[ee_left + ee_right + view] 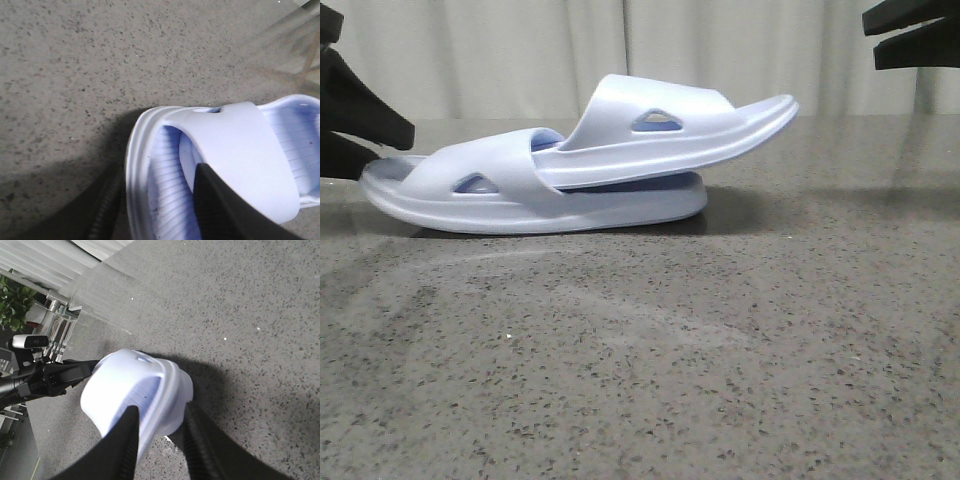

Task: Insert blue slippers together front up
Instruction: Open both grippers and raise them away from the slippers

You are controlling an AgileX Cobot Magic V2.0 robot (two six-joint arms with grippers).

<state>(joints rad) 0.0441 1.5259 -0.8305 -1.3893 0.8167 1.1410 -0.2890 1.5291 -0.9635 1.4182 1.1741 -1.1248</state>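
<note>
The slippers [580, 165] lie mid-surface [720, 380], already nested: the upper one [665, 125] is pushed under the strap of the lower one [520, 195], its free end tilted up to the right. It looks only partly seated, so a final push may remain. The left gripper [160, 200] has its fingers [220, 205] apart, one inside the lower slipper, one outside its rim. The right gripper [160, 435] is clear of the upper slipper's end, up and to the right, fingers apart. Bare surface lies all around; no edge is close.
</note>
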